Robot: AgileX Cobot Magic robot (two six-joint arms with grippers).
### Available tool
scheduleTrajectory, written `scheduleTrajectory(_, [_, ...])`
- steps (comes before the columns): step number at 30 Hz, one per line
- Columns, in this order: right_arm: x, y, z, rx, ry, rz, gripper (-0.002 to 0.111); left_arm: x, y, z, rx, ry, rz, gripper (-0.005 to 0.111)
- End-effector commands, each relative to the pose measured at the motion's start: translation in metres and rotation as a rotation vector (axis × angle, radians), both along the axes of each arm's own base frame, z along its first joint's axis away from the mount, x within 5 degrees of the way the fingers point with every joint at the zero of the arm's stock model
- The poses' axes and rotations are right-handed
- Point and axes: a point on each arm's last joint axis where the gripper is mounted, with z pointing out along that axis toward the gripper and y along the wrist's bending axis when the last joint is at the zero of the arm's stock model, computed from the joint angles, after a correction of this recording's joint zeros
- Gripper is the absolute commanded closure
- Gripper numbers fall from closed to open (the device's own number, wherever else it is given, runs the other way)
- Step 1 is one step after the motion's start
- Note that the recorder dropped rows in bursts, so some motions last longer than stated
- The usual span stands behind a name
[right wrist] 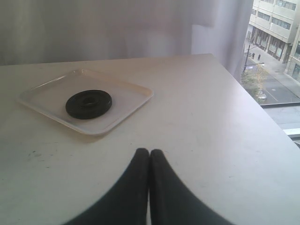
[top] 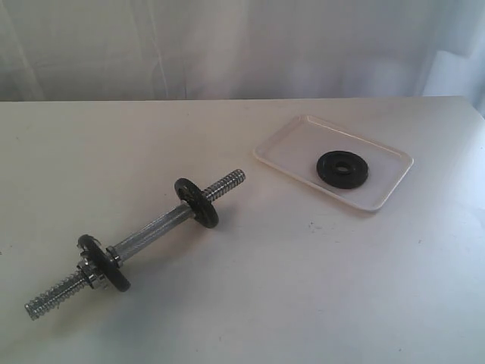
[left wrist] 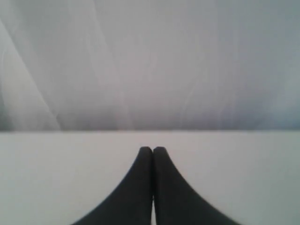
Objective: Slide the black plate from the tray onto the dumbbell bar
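Note:
The black plate (top: 343,168) lies flat in the white tray (top: 282,139) at the back right of the table; the right wrist view also shows the plate (right wrist: 88,103) in the tray (right wrist: 133,100). The dumbbell bar (top: 155,226) lies diagonally at the left with a black disc (top: 197,202) near its far end, and another disc with a silver nut collar (top: 95,269) near its near end. Neither gripper shows in the exterior view. My left gripper (left wrist: 153,149) is shut and empty over bare table. My right gripper (right wrist: 149,152) is shut and empty, well short of the tray.
A white curtain (top: 227,45) hangs behind the table's far edge. In the right wrist view the table's edge (right wrist: 253,101) runs past a window onto a street.

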Motion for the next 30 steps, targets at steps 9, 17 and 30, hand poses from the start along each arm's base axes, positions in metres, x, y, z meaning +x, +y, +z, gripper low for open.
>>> scheduleTrajectory(9, [0.000,0.000,-0.001,-0.010,0.000,-0.005,0.108,0.099,-0.047,-0.065,-0.073,0.830,-0.579,0.107])
scheduleTrajectory(17, [0.000,0.000,-0.001,-0.010,0.000,-0.005,0.108,0.103,-0.132,-0.096,0.102,0.887,-0.879,0.107])
scheduleTrajectory(30, [0.000,0.000,-0.001,-0.010,0.000,-0.005,0.108,0.086,-0.198,-0.150,0.305,1.074,-1.104,0.107])
